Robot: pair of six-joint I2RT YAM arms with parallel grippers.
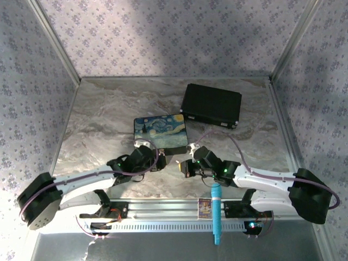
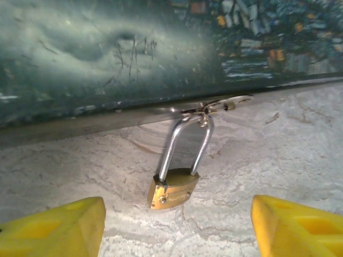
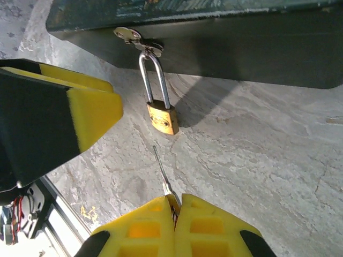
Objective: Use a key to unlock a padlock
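Brass padlock [image 3: 162, 118] lies near of the painted box [image 3: 241, 48], shackle in its hasp [image 3: 136, 40], long axis near-far; right gripper [image 3: 174, 206], clenched on the key [image 3: 161, 170], points it at the lock's near end, tip apart; left gripper [image 2: 178, 219] hangs released.

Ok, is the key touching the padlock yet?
Apart. The right wrist view shows a strip of bare table between the tip of the key and the body of the padlock.

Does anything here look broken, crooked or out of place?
Only small things: the painted box shows scratch marks, and the padlock lies slanted on the table, shackle through the box's latch. Nothing looks spilled or broken.
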